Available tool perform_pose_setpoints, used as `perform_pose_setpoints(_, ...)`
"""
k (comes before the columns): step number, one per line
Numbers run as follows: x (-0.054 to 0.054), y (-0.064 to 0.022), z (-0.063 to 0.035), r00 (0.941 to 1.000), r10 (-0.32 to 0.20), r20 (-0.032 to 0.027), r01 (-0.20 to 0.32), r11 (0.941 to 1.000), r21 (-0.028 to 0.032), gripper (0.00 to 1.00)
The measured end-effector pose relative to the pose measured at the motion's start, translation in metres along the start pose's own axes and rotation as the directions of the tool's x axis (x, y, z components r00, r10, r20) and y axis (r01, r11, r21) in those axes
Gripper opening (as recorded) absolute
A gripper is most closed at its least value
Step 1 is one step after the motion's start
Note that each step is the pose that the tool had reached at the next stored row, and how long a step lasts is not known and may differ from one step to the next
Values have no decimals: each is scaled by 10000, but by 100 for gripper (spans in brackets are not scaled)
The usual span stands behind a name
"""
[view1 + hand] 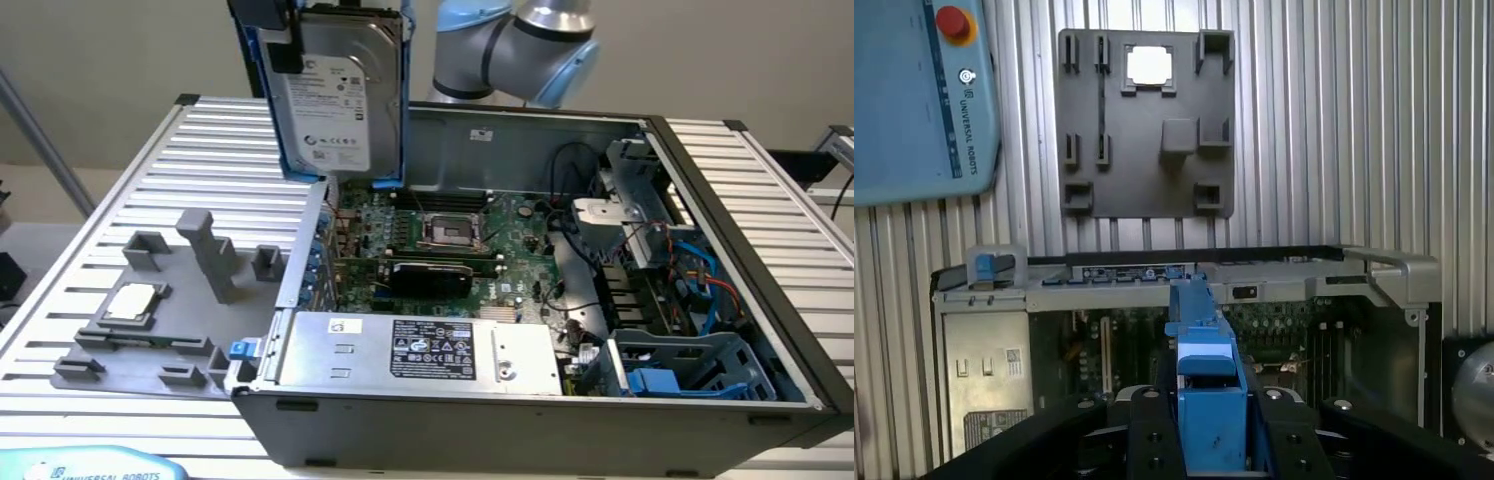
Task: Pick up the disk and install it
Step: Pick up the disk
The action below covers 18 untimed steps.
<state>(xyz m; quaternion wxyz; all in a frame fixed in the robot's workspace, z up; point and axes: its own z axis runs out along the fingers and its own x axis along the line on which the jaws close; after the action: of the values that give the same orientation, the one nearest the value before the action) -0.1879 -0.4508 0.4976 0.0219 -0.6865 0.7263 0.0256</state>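
Held upright above the open computer case (534,425), at the exterior view's left: disk (334,100), white label showing. From the wrist, edge-on, blue rail (1204,365) pinched in the gripper (1209,445); beyond the case, grey fixture (1144,180) holding a square chip (1149,65)

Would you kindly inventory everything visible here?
metal hard drive in plastic rail frame: one, silver-grey in blue, upright above the case
open metal computer case: one, dark grey, on the table
flat circuit board: one, green, inside the case
metal power-supply box: one, silver, inside the case
plastic fixture tray: one, grey, beside the case
small square chip: one, silver, on the tray
ribbed metal table: one, silver, under everything
robot arm: one, silver-blue, behind the case
claw: one, black, shut on the hard drive
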Motion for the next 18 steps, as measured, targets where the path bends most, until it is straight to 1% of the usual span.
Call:
perform_pose_setpoints(8, 181, -269, -13, 10000, 1, 1, -1, 10000, 1, 33)
perform_pose_setpoints(18, 394, -633, -30, 10000, 1, 1, -1, 10000, 1, 33)
